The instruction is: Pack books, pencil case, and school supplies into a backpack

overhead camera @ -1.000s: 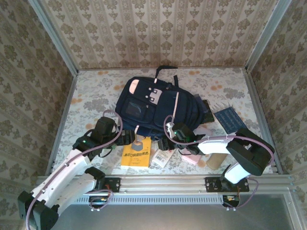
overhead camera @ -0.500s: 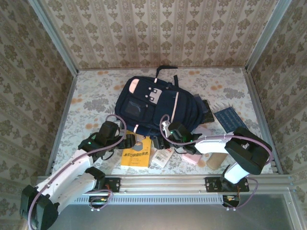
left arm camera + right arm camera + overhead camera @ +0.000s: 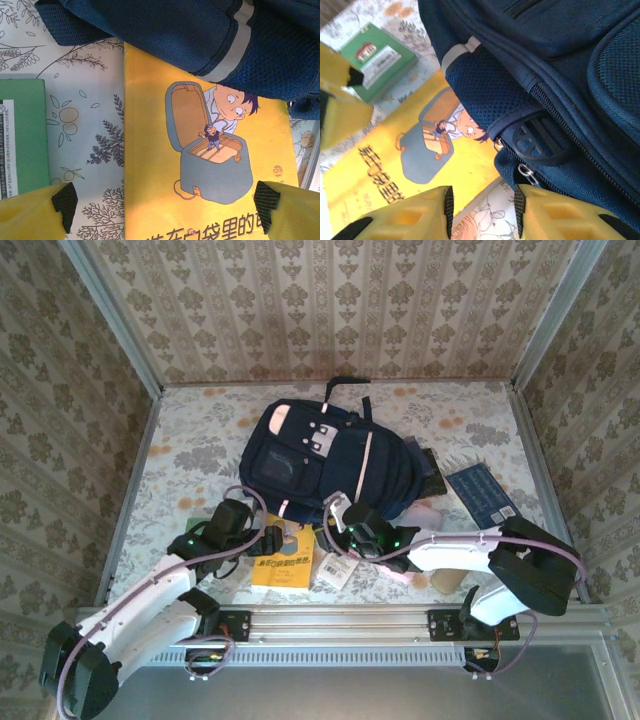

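Observation:
The navy backpack (image 3: 330, 455) lies mid-table, its lower edge (image 3: 210, 35) overlapping the top of the yellow paperback (image 3: 283, 562) with the cartoon figure (image 3: 220, 150). My left gripper (image 3: 268, 538) hovers over that book, open wide (image 3: 165, 202), its fingertips (image 3: 65, 200) straddling the cover. My right gripper (image 3: 332, 536) is open with a narrower gap (image 3: 484, 207), nothing between the fingers, at the backpack's corner beside a zipper pull (image 3: 526, 172). The green box (image 3: 377, 57) lies left of the yellow book (image 3: 395, 165) and shows again in the left wrist view (image 3: 22, 135).
A white packet (image 3: 340, 568), a pink pouch (image 3: 405, 575) and a tan pouch (image 3: 450, 580) lie near the front edge under the right arm. A blue book (image 3: 482, 492) lies at the right. Metal rails border the table (image 3: 200, 430).
My right gripper has moved left to the backpack's lower corner by the yellow book, and its jaws have narrowed. My left gripper has shifted slightly right over the book.

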Robot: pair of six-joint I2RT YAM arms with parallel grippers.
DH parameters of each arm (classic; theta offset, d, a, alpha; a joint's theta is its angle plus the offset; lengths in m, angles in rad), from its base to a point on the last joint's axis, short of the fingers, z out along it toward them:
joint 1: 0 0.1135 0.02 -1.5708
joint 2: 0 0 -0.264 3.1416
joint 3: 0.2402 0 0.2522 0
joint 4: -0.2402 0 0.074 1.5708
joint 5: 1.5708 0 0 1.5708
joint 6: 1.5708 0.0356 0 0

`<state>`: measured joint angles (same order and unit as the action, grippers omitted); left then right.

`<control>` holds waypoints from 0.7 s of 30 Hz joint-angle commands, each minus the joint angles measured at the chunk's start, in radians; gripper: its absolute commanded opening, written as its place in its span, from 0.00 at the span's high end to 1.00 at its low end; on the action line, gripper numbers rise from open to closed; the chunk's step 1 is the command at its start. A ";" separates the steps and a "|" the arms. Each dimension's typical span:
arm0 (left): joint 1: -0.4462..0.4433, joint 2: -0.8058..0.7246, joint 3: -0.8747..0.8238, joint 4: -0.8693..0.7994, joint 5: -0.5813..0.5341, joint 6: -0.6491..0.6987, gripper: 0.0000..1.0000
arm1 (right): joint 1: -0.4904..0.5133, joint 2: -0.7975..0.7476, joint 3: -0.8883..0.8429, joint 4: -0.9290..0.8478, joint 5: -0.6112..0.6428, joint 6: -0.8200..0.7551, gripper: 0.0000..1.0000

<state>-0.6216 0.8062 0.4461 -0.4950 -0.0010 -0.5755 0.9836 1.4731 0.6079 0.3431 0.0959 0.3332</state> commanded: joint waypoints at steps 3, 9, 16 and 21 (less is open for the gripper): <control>-0.009 -0.003 0.003 0.007 -0.013 -0.003 0.05 | 0.036 0.071 0.028 -0.104 0.183 -0.158 0.60; -0.010 -0.002 -0.001 0.008 -0.013 -0.004 0.05 | 0.036 0.149 0.048 -0.089 0.202 -0.160 0.59; -0.010 0.001 -0.004 0.013 -0.011 -0.006 0.05 | 0.036 0.179 0.068 -0.098 0.259 -0.186 0.58; -0.010 0.007 -0.006 0.019 -0.010 -0.005 0.05 | 0.036 0.216 0.099 -0.091 0.254 -0.203 0.57</control>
<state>-0.6224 0.8074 0.4461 -0.4858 -0.0006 -0.5755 1.0203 1.6604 0.6685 0.2565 0.3107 0.1566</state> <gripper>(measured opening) 0.947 0.431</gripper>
